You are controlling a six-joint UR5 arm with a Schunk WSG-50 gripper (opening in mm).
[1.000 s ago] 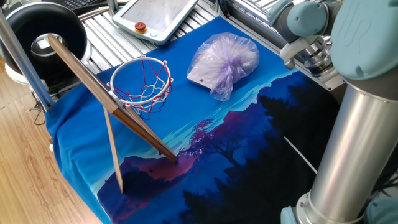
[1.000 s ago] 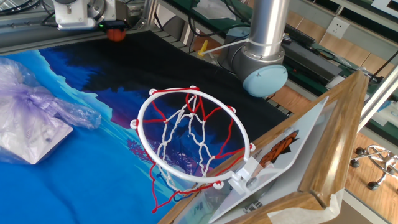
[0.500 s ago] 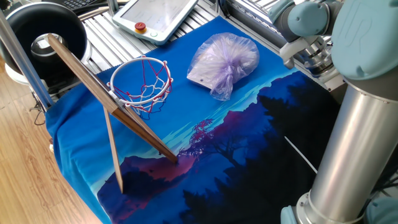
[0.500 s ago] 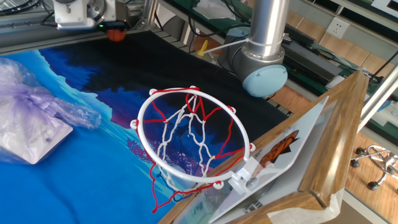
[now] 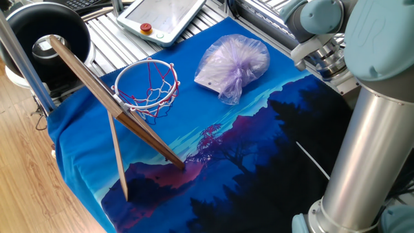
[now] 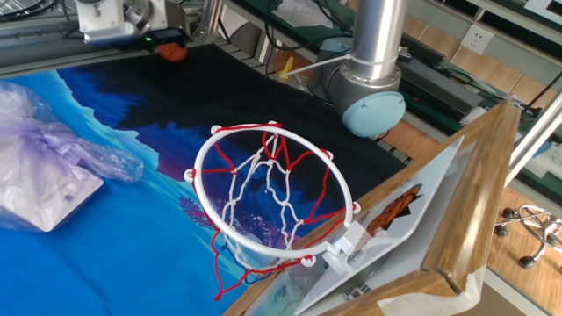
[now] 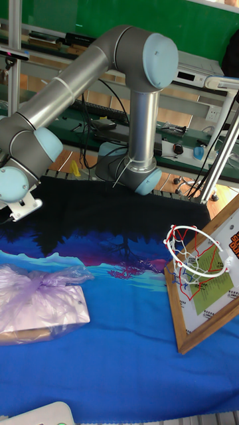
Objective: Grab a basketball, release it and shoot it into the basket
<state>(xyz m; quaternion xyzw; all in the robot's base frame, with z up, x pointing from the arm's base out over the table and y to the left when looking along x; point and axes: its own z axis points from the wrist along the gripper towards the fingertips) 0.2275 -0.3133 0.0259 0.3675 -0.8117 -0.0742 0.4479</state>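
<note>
Honestly, the task looks barely begun: my gripper (image 6: 162, 39) is down at the ball (image 6: 173, 53) at the far edge of the cloth (image 6: 132, 254), and the hoop (image 6: 270, 195) holds nothing. Grabbing, carrying, letting go and the shot itself all seem left to do.

In the other fixed view the ball sits at about 11 o'clock from the hoop, well apart from it, on the dark part of the cloth. It lies just under the white body of my gripper, touching or nearly so. My fingers are hidden behind that body, so I cannot tell whether they are spread or closed on the ball.

One fixed view shows no ball at all; my own arm (image 5: 372, 123) fills its right side and covers that corner. What it gives instead is the layout: hoop at 9 o'clock, bag (image 5: 234, 63) at 12, tub (image 5: 45, 29) off the cloth at 10.

The tall fixed view shows my arm bent over to the left edge, with the wrist (image 7: 18, 182) low over the dark cloth. The ball and fingers fall outside it. It shows the hoop facing me from 3 o'clock, net hanging free.
</note>
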